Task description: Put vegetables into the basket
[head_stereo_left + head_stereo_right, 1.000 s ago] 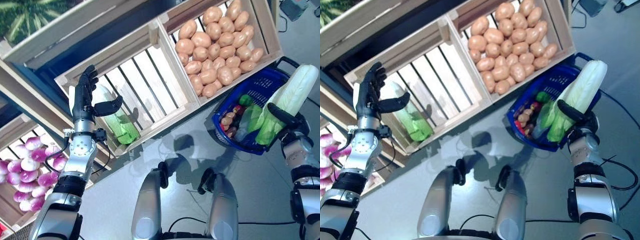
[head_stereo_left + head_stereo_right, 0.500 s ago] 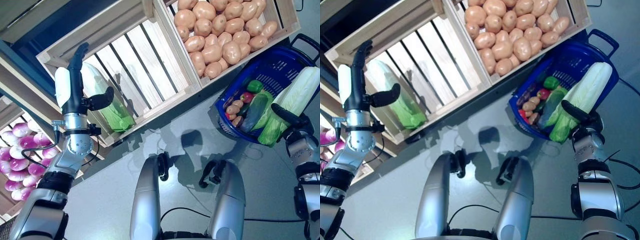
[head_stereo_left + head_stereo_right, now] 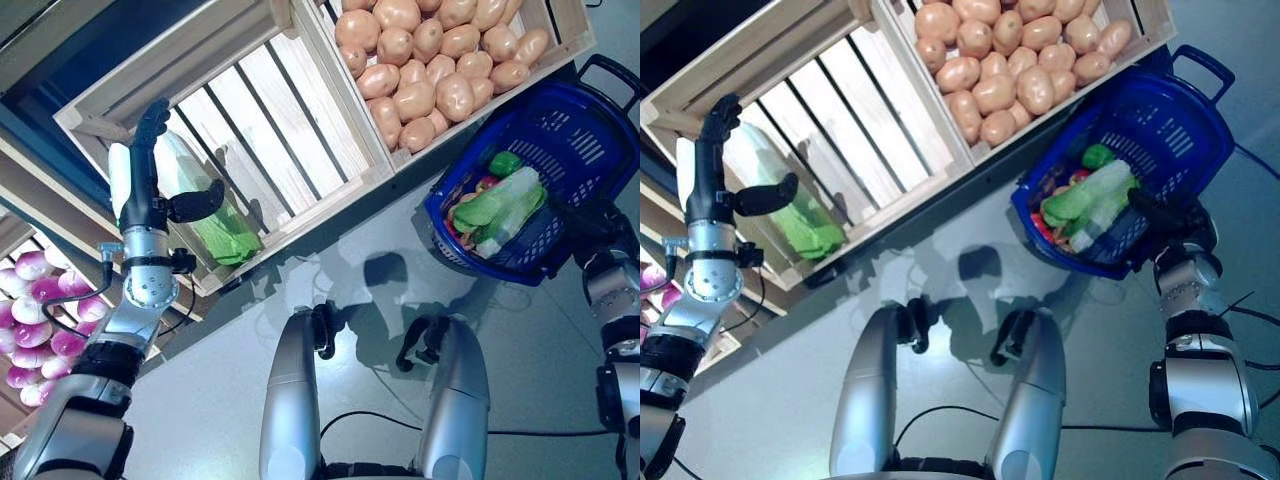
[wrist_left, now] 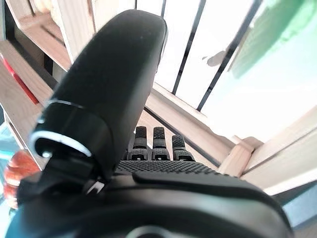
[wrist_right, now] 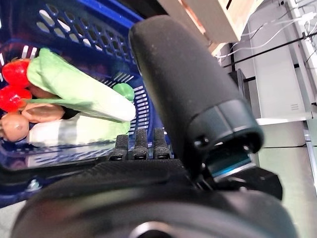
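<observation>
From the left eye I see slatted wooden crates on a sloping stand; one crate (image 3: 300, 130) has pale boards with dark gaps and a single cabbage (image 3: 205, 205) lying in it, white at the stem, green and leafy at the tip; the next is heaped with smooth tan potatoes (image 3: 430, 50); my left hand (image 3: 150, 190) is raised at that crate's near corner, fingers straight and thumb spread, gripping nothing, with the cabbage just behind it; purple-and-white turnips (image 3: 40, 320) fill a lower crate at the far left; the blue plastic basket (image 3: 580, 130), a lattice of small holes with a black handle, sits on the grey floor (image 3: 230, 360) below the potatoes.

From the right eye a second cabbage (image 3: 1088, 195) lies across the basket's load, long, pale and ribbed, green at one end, beside something small and green (image 3: 1098, 156); my right hand (image 3: 1175, 215) is at the basket's near rim, empty.

The left wrist shows straight fingers (image 4: 156, 144) and a thick dark thumb before the slats.

The right wrist shows fingers (image 5: 138, 144) extended toward the basket wall, holding nothing; inside lie the cabbage, red pieces (image 5: 15, 84) and a brown potato (image 5: 12, 126).
</observation>
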